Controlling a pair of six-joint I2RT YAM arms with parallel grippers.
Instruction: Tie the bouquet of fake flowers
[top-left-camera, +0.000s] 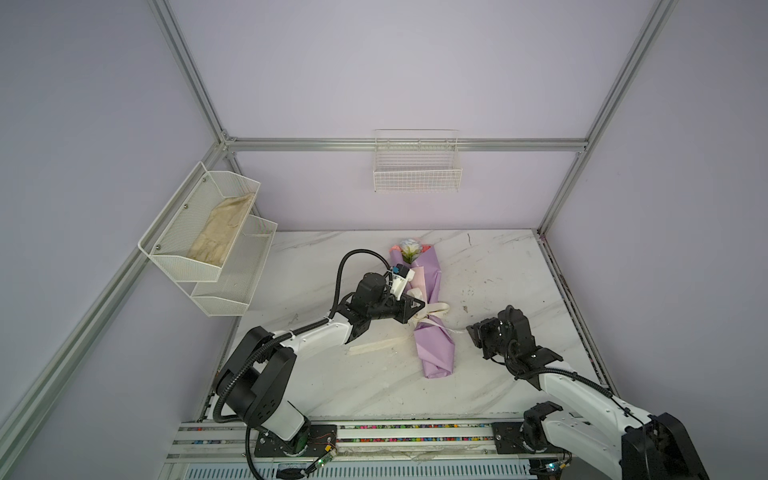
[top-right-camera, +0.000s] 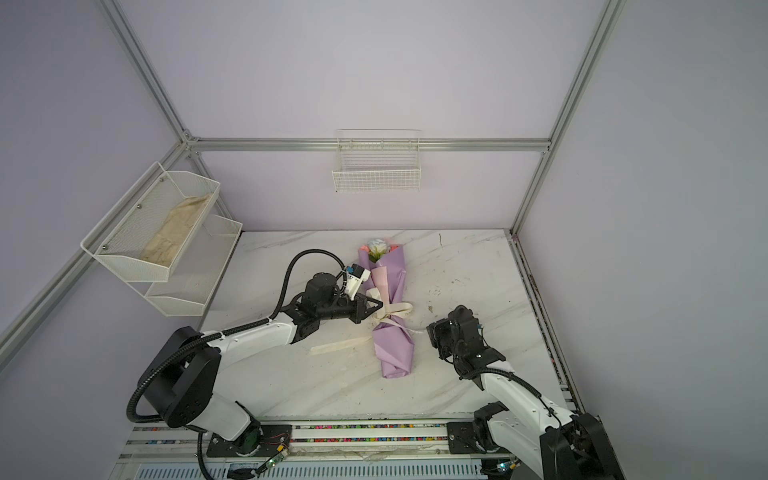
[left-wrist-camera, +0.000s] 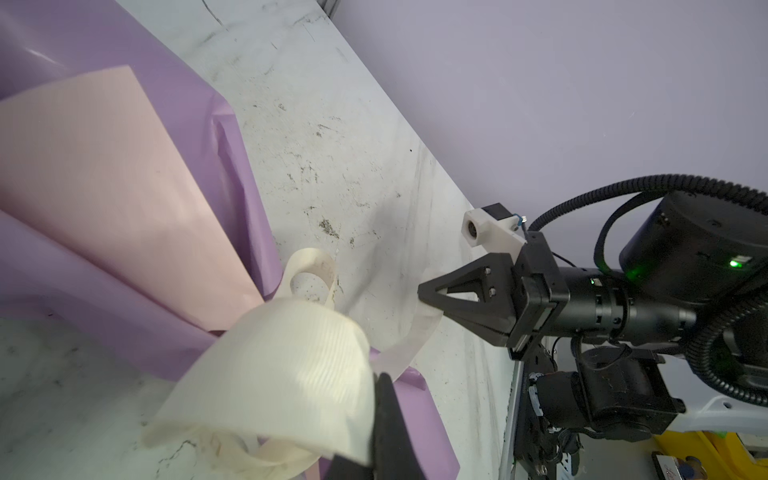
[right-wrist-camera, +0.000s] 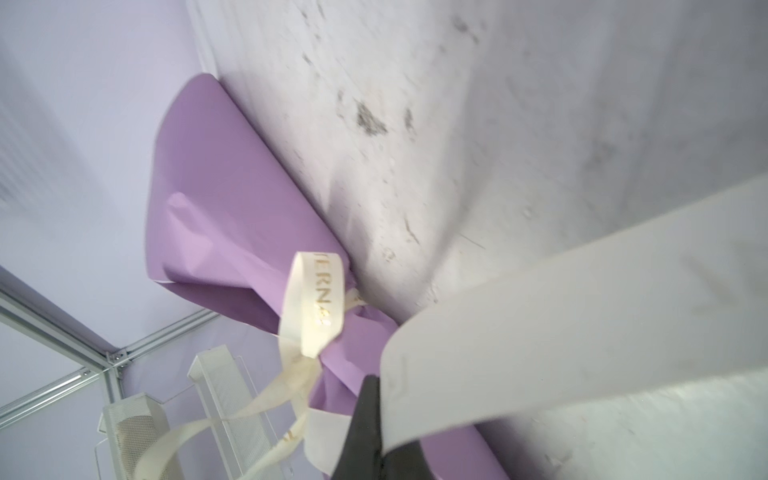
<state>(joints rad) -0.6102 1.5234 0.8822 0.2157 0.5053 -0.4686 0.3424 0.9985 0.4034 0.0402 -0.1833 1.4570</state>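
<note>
Tightening the knot looks like the step in hand: the bouquet of fake flowers (top-left-camera: 434, 286), pale roses rolled in lilac wrap paper with a pink inner face, lies in the middle of the white marble-patterned surface (top-left-camera: 519, 291), with its blooms toward the far edge and its stem end toward the near edge. A cream fabric ribbon printed with gold letters (top-left-camera: 436, 309) is looped around its narrow waist. The left tool (top-left-camera: 419, 306), pressed together, pinches 1 loop of the ribbon just beside the wrap. The right tool (left-wrist-camera: 420, 291), also pressed together, pinches a ribbon tail that curves out from the waist toward the right edge. I judge the 2 pulls should go opposite ways, low along the surface and across the stems, slowly and evenly. That way the knot cinches without dragging or rolling the light bundle or creasing the paper. A 2nd tail (top-left-camera: 374, 345) lies loose toward the left edge and is best left alone.
</note>
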